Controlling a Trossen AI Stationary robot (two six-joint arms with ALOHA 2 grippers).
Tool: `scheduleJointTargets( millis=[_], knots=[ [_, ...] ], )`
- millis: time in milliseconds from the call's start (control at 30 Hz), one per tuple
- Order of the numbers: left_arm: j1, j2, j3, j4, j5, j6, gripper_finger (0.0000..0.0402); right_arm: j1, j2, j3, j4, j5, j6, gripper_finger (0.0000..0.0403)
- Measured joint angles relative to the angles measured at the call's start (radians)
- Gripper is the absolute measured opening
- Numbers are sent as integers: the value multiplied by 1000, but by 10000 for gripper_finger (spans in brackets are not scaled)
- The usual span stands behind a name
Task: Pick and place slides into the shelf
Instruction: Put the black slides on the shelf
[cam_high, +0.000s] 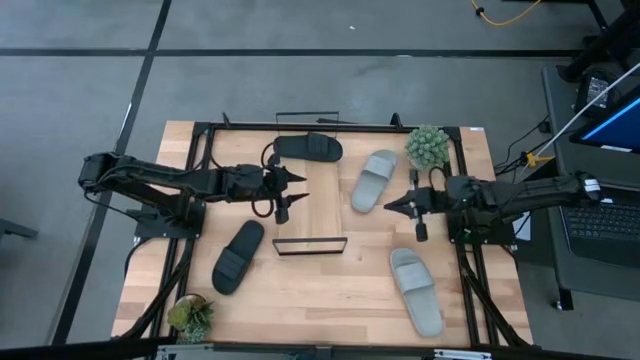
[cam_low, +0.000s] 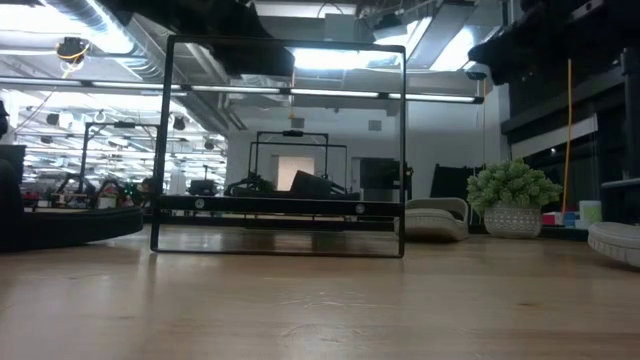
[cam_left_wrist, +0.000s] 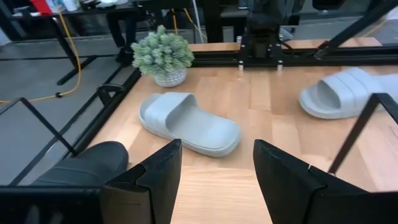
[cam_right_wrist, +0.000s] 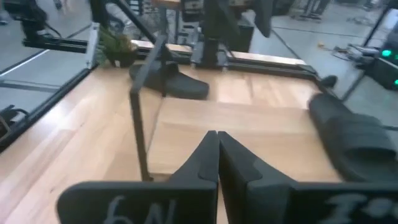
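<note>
The shelf (cam_high: 312, 215) lies along the table's middle, with black wire frames at its near end (cam_high: 310, 244) and far end. One black slide (cam_high: 308, 147) rests flat on the shelf's far end, and the other black slide (cam_high: 238, 256) lies on the table left of the shelf. One grey slide (cam_high: 373, 180) lies right of the shelf, the other grey slide (cam_high: 416, 290) near the right near corner. My left gripper (cam_high: 297, 188) hovers open over the shelf's left edge, pointing right; ahead of it are the two grey slides. My right gripper (cam_high: 390, 205) is shut, just near of the grey slide, pointing left at the shelf (cam_right_wrist: 249, 118).
A potted plant (cam_high: 427, 146) stands at the far right, beside the grey slide, and a second plant (cam_high: 190, 315) sits at the near left corner. Black rails frame the table's left and right sides. Bare wood shows between the shelf and the near edge.
</note>
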Motion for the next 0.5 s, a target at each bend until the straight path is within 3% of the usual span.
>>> scheduleJointTargets(
  millis=[267, 500],
  knots=[
    [-48, 0, 0, -62, -1, -3, 191, 91, 102, 59, 47, -1, 7, 5],
    [-152, -70, 0, -231, 0, -56, 191, 158, 137, 60, 74, 1, 21, 5]
  ],
)
